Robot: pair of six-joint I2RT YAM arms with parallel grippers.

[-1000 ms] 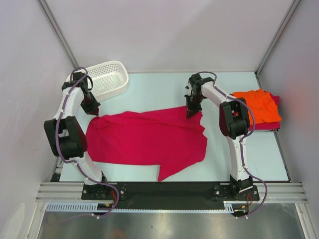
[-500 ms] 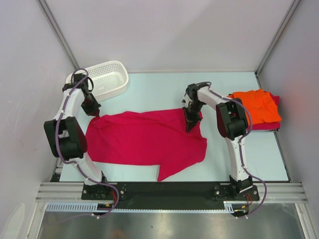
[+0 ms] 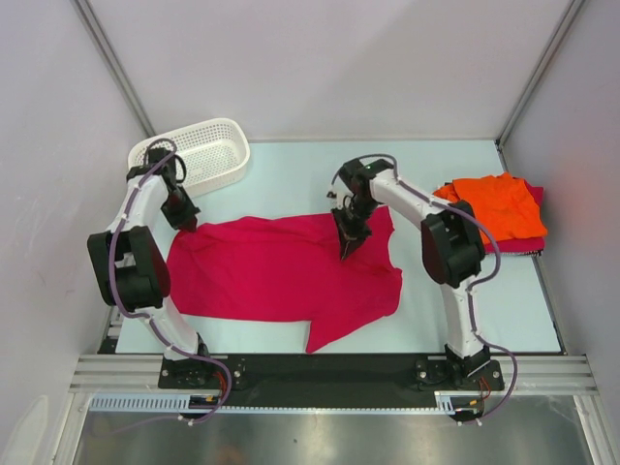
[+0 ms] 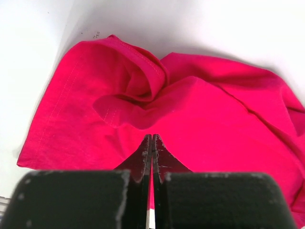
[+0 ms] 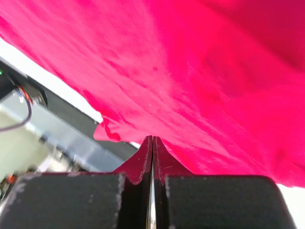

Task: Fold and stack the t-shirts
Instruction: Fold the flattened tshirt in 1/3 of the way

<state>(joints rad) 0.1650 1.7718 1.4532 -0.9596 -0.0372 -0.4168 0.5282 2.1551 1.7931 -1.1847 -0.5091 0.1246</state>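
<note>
Nearest you, the two arm bases sit on the rail at the tabletop's (image 3: 291, 179) near edge. Next item: one crimson t-shirt (image 3: 281, 276), lying spread across the middle of the tabletop between the two arms, mostly flat, with a pointed flap reaching toward the near edge. Above the shirt's far-right part you have the right tool (image 3: 347, 247), jaws pressed together and holding nothing; the fabric under it lies mostly flat. Your right wrist camera shows that tool (image 5: 152, 143) with fingers closed tip to tip and the crimson cloth (image 5: 214, 71) lying loose and lightly wrinkled below them, filling most of the view. At the shirt's far-left corner you have the left tool (image 3: 187, 225), likewise closed and empty, above the cloth. Your left wrist camera shows its fingers (image 4: 152, 145) meeting with no gap, and the crimson fabric (image 4: 214, 129) puckered into a small fold with a hemmed edge just beyond the tips. Farther off on the right edge of the tabletop: one orange t-shirt (image 3: 499, 205), folded and rumpled, lying on top of a second crimson t-shirt (image 3: 528, 244) whose edge shows beneath it. In the far-left corner: one white mesh basket (image 3: 199, 155), near the left arm's wrist.
</note>
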